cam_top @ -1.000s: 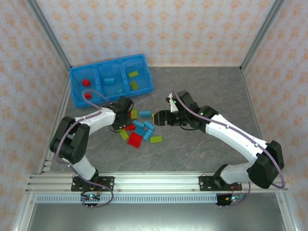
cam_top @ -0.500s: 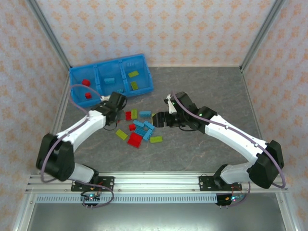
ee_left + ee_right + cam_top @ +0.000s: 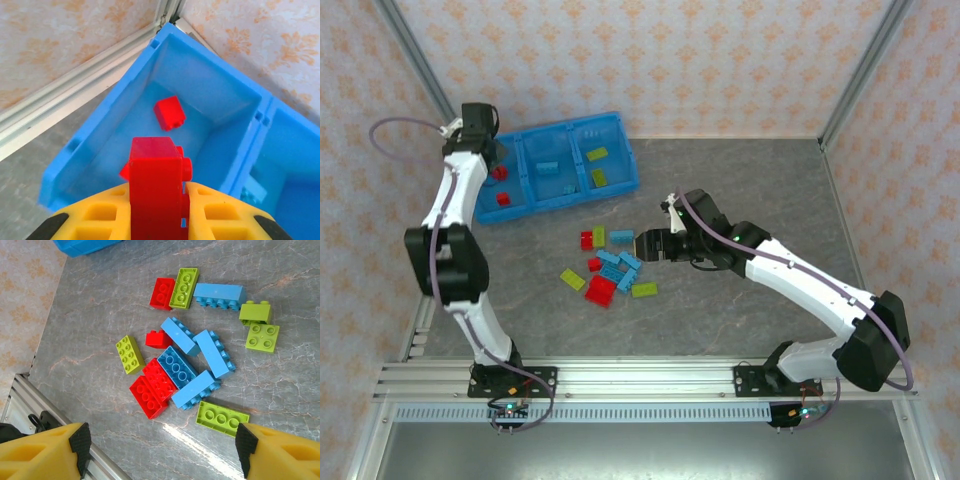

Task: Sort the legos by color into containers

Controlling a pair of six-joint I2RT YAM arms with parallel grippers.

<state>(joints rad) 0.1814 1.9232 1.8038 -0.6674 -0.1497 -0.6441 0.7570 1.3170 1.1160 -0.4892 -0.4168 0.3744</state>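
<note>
Sorting is partly done. The tray (image 3: 582, 199), upper left of the top view, contains six sorted legos (image 3: 599, 177), apparently one colour per compartment. The left gripper (image 3: 157, 189) clamps a red brick (image 3: 155, 170) above the red compartment (image 3: 210, 85). The right gripper (image 3: 162, 445) hangs released over about thirteen unsorted legos (image 3: 185, 365) at mid-worktop (image 3: 90, 315).

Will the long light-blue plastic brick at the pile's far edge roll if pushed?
Probably slides, not rolls: the long light-blue studded brick lies on a flat side. Likely stiff and light: small moulded plastic. The glossy grey table may let it skid.
</note>
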